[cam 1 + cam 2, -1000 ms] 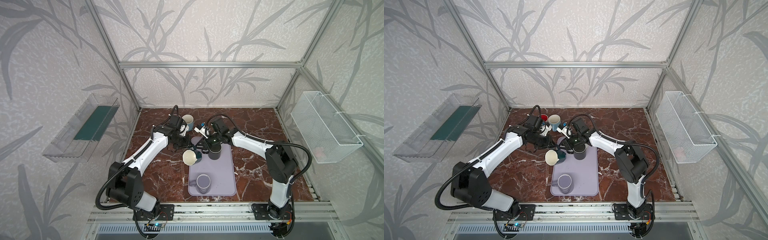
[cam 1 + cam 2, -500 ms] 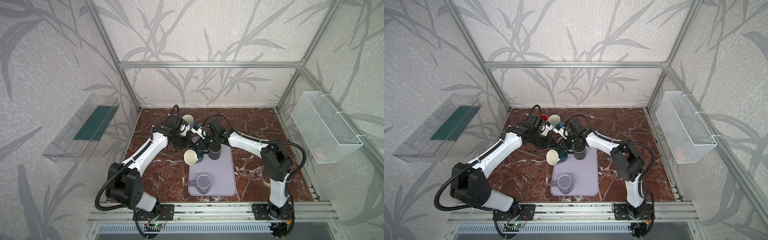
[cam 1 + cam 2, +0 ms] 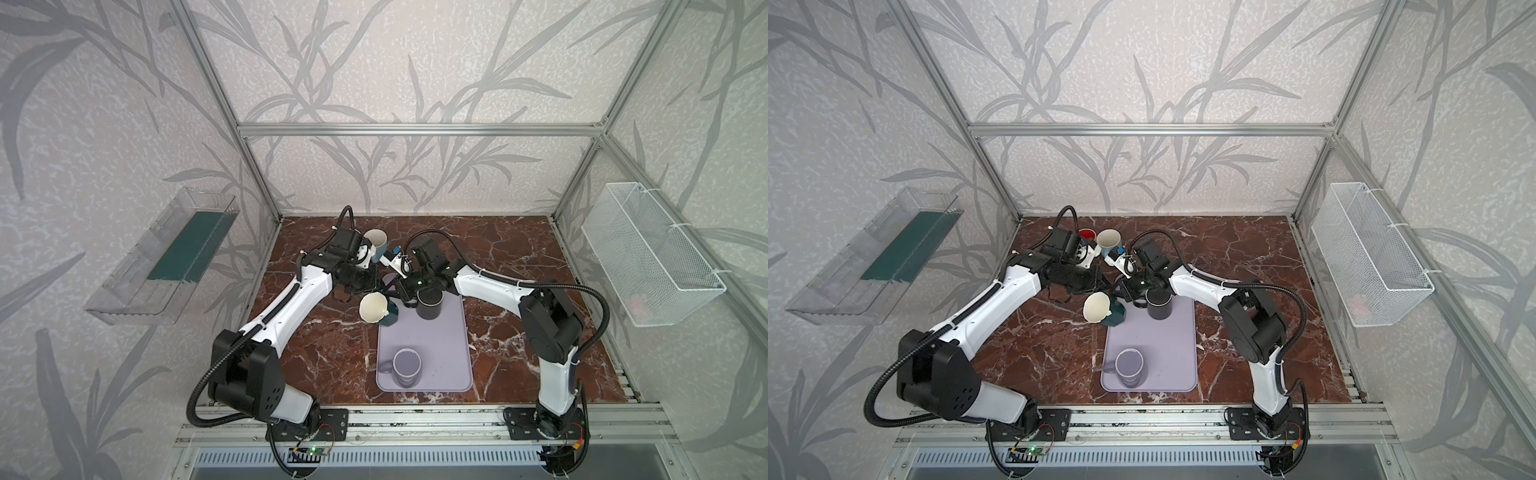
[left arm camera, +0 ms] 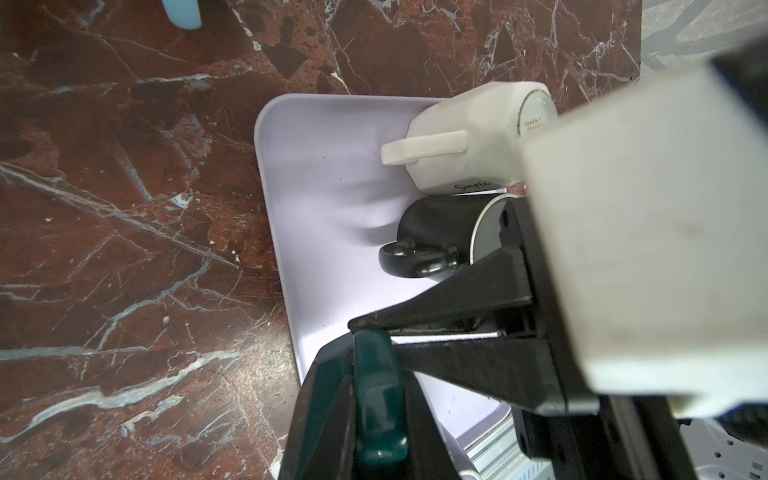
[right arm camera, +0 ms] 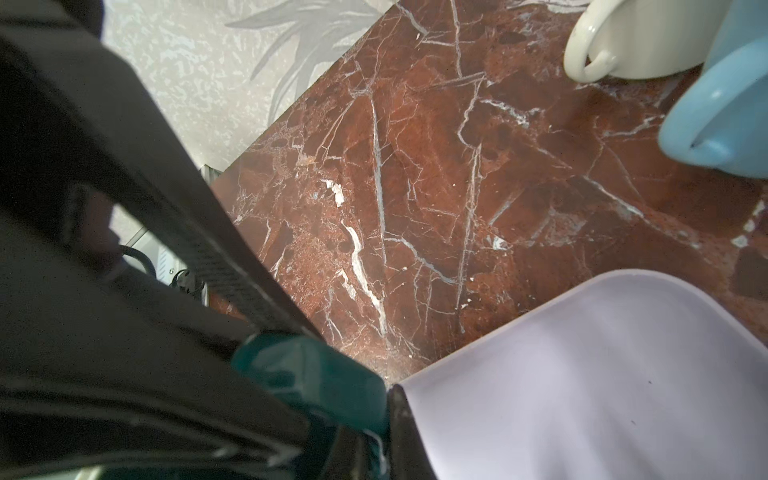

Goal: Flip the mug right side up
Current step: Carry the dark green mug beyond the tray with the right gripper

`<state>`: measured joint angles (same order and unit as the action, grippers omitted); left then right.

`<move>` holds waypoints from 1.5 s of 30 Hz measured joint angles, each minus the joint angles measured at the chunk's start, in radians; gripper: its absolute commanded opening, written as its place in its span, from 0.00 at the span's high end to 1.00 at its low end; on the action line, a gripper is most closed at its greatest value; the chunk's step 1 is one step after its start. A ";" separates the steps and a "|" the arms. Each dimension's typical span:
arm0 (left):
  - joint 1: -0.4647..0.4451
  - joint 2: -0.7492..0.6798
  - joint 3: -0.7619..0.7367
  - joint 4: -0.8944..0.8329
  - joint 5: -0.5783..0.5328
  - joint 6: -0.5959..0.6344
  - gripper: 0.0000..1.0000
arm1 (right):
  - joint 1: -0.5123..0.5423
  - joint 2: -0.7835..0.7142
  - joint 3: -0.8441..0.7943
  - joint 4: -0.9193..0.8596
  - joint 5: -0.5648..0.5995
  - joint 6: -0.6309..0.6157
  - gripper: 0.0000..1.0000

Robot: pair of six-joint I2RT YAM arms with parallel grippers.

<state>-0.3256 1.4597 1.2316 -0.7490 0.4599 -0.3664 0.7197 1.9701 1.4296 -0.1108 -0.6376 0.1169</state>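
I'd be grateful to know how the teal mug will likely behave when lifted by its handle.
The teal mug looks like glazed ceramic: likely rigid, heavy, slippery and breakable. Gripped at its handle while tilted, it may swing or pivot.

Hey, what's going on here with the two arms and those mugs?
Both arms meet at the far left corner of the purple tray. The left gripper and the right gripper are each shut on the teal mug, which is tipped on its side, not yet upright. A black mug and a purple mug stand on the tray.
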 measured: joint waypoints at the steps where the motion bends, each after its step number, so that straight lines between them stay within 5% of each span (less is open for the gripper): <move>1: 0.000 -0.007 0.000 0.002 -0.007 -0.002 0.80 | 0.003 -0.005 -0.003 0.011 0.009 0.010 1.00; 15: 0.027 -0.139 0.183 0.040 -0.115 -0.077 0.74 | -0.017 -0.039 -0.068 0.016 0.207 0.130 1.00; 45: 0.016 -0.174 0.078 0.072 -0.188 -0.169 0.75 | -0.189 -0.370 -0.336 0.274 0.452 0.411 1.00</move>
<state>-0.3096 1.2854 1.3094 -0.6773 0.2722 -0.5350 0.5304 1.6001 1.0931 0.1627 -0.1860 0.5282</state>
